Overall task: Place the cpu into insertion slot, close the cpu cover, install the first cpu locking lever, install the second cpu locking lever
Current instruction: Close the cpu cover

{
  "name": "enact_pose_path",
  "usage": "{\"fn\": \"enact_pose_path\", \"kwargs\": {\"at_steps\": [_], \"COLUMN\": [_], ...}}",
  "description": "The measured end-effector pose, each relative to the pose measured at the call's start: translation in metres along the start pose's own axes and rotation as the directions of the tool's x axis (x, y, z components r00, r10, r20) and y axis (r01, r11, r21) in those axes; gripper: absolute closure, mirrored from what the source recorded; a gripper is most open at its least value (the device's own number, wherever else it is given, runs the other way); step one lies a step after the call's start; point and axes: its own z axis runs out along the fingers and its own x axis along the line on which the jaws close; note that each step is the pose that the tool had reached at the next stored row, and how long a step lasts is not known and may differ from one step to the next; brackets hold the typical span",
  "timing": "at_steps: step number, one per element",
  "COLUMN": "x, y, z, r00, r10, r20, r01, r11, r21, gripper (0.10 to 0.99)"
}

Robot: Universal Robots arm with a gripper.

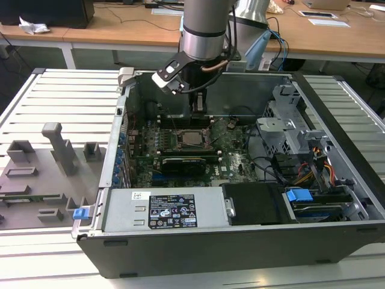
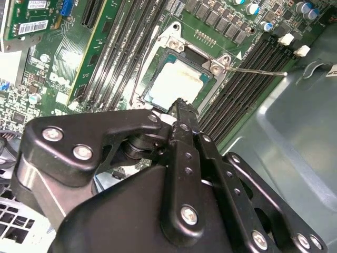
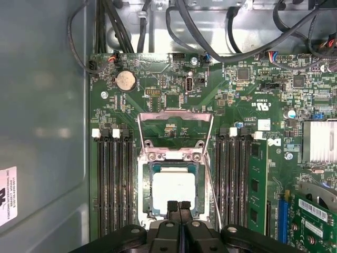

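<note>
The cpu (image 3: 174,187) lies flat in the insertion slot (image 3: 149,168) of the green motherboard, silver top up; the second wrist view shows the cpu (image 2: 176,83) too. The cpu cover (image 3: 158,154) is swung open and lies back over the board beyond the socket. One thin locking lever (image 3: 213,190) runs loose along the socket's side, and its rod (image 2: 258,71) sticks out over the memory slots. My gripper (image 3: 179,205) is shut with nothing between its fingers, its tips at the socket edge opposite the cover's hinge. In the exterior view the gripper (image 1: 198,108) hangs just above the cpu (image 1: 194,138).
Black memory slots (image 3: 110,184) flank the socket on both sides. A black graphics card (image 1: 183,162), the power supply (image 1: 162,211) and a drive cage (image 1: 289,132) with cables crowd the open case. A grey fixture plate (image 1: 48,168) lies at the exterior view's left.
</note>
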Motion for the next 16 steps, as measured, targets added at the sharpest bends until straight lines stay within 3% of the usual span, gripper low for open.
{"fn": "enact_pose_path", "kwargs": {"at_steps": [16], "x": [0.0001], "y": [0.0000], "z": [-0.0055], "r00": [1.0000], "r10": [0.000], "r20": [0.0002], "r01": [0.000], "r11": [1.0000], "r21": [0.000], "gripper": [0.980]}}
